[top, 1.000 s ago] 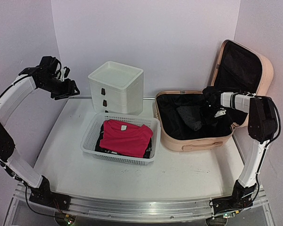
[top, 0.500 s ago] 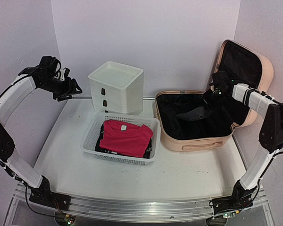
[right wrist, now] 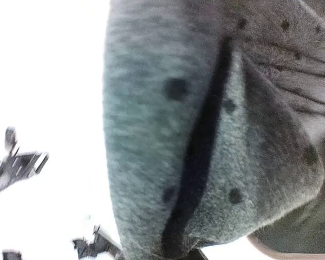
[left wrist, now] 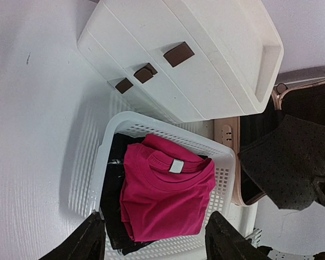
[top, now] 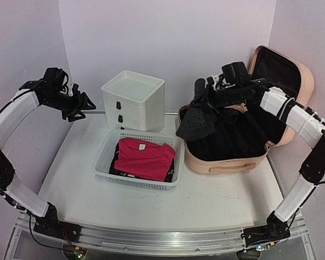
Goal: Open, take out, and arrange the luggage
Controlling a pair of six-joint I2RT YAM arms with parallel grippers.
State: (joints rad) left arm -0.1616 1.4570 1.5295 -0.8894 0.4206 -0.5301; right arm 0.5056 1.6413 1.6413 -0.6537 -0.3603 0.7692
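1. Your right claw (top: 200,96) was pressed together on a dark dotted cloth (top: 195,123). It held the cloth in the air over the 9 o'clock rim of the suitcase (top: 222,161). The cloth hung limp, its lowest fold close to that rim.
2. The suitcase lay open at about 2 o'clock on the table (top: 70,179), with its lid leaning back toward the right wall.
3. Your left claw (top: 82,108) hung spread and empty at 10 o'clock, looking down on the basket (top: 104,158).
4. The step in hand, as I judged it, was carrying the cloth to the basket at the suitcase's 9 o'clock.
   - To do it well, you needed to lift the trailing hem clear of the rim before moving across.
   - You then needed to lower until the cloth pooled on the red shirt (top: 146,157) before letting go.
   - A release from height would likely have left it draped over the basket wall.
5. Materials:
   - The cloth was soft and fleecy up close, grey-black with darker dots, and floppy enough to slip from a thin pinch.
   - The suitcase had a hard, smooth peach shell with rounded corners and a black fabric lining.
   - The basket was shallow white plastic mesh.
   - At its 12 o'clock stood a smooth white drawer box (top: 132,100) with small brown handles.
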